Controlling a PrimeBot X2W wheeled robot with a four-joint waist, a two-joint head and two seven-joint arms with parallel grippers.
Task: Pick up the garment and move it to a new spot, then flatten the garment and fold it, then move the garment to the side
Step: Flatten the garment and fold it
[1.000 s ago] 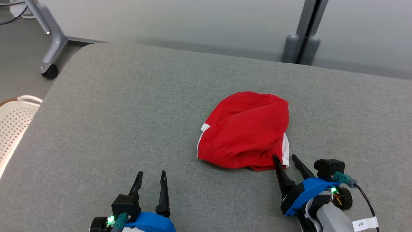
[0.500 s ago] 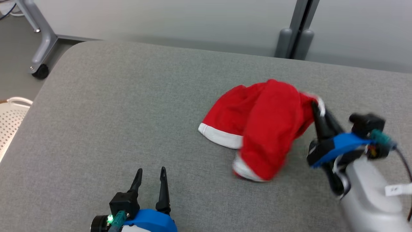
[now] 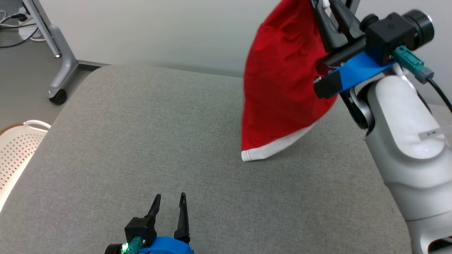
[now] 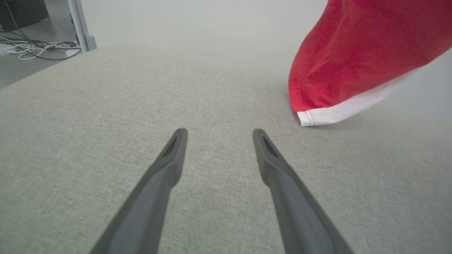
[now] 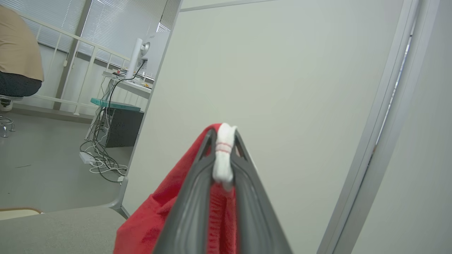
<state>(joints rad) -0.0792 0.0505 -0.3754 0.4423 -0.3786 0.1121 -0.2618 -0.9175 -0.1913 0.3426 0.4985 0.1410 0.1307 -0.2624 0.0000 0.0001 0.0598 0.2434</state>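
The garment (image 3: 282, 81) is red cloth with white trim. It hangs in the air at the upper right of the head view, and its lowest white hem comes down to the grey table (image 3: 141, 141); whether it touches I cannot tell. My right gripper (image 3: 326, 5) is shut on the garment's top edge. In the right wrist view the white trim (image 5: 223, 155) is pinched between the two fingers of the right gripper (image 5: 224, 135). My left gripper (image 3: 169, 199) stands open low over the table's near edge with nothing between its fingers (image 4: 169, 165). The garment (image 4: 353, 60) hangs to its right.
A white perforated basket (image 3: 14, 148) stands beyond the table's left edge. A grey wheeled frame leg (image 3: 58, 56) and cables lie on the floor at the far left. A pale partition wall (image 3: 159, 31) runs behind the table. A seated person (image 5: 17, 53) shows far off.
My right gripper closed on the garment's near right edge and lifted it high off the table, so the cloth now hangs down. The left gripper stayed put. The head camera shifted.
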